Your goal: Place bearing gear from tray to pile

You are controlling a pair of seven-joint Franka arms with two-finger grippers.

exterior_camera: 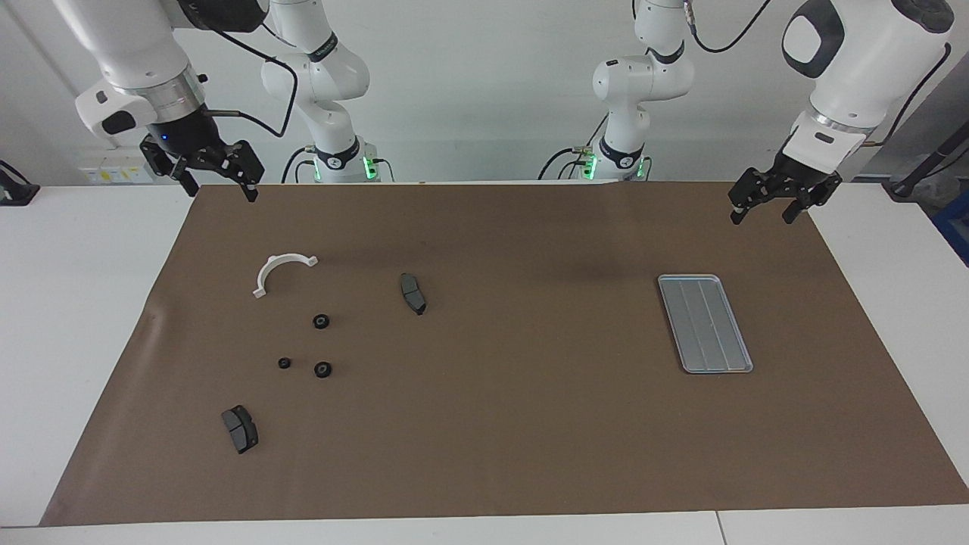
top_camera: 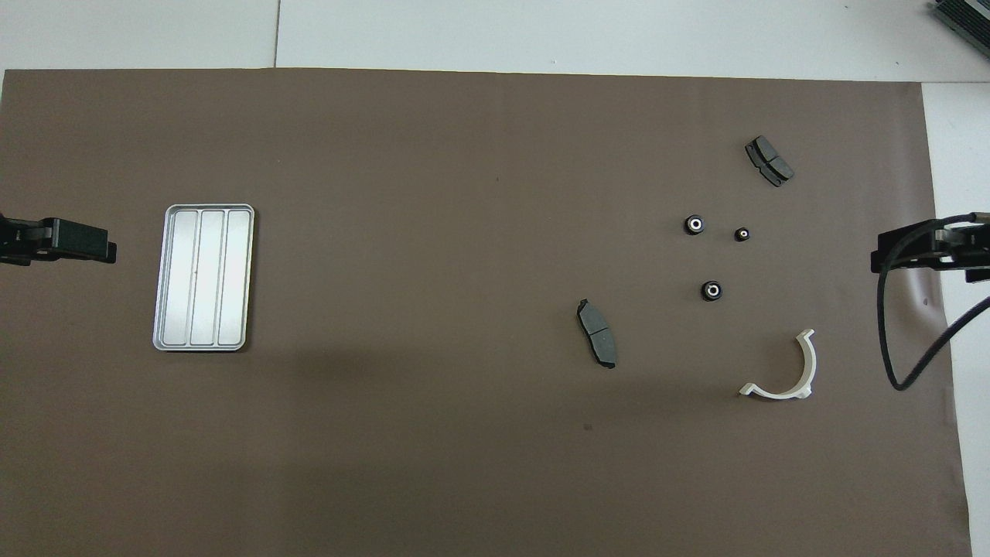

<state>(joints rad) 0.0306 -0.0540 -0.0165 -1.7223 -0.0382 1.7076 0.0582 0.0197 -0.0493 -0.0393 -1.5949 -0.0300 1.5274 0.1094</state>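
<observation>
In the facing view the tray (exterior_camera: pixel 705 324) lies flat on the brown mat (exterior_camera: pixel 530 424) toward the left arm's end of the table, and nothing rests in it, so by my reading the transfer has not started. The gears sit well apart from the tray, toward the right arm's end: one gear (exterior_camera: pixel 321 321) nearer the robots, a small gear (exterior_camera: pixel 284 363) and a larger gear (exterior_camera: pixel 323 369) just beside each other farther out. Around them lie a white half-ring (exterior_camera: pixel 281 272) and two brake pads (exterior_camera: pixel 412 293) (exterior_camera: pixel 240 428), a loose scatter serving as the pile. The left gripper (exterior_camera: pixel 763 206) hangs in the air over the mat's edge by the tray, fingers spread and empty; the right gripper (exterior_camera: pixel 219 185) hangs raised over the mat's corner, fingers likewise apart, holding nothing. From overhead, the tray (top_camera: pixel 204 277) again shows only bare ridges, and the three gears (top_camera: pixel 694 224) (top_camera: pixel 742 234) (top_camera: pixel 711 291) lie between a brake pad (top_camera: pixel 769 161) and the half-ring (top_camera: pixel 785 373); only the grippers' tips reach into this view.
</observation>
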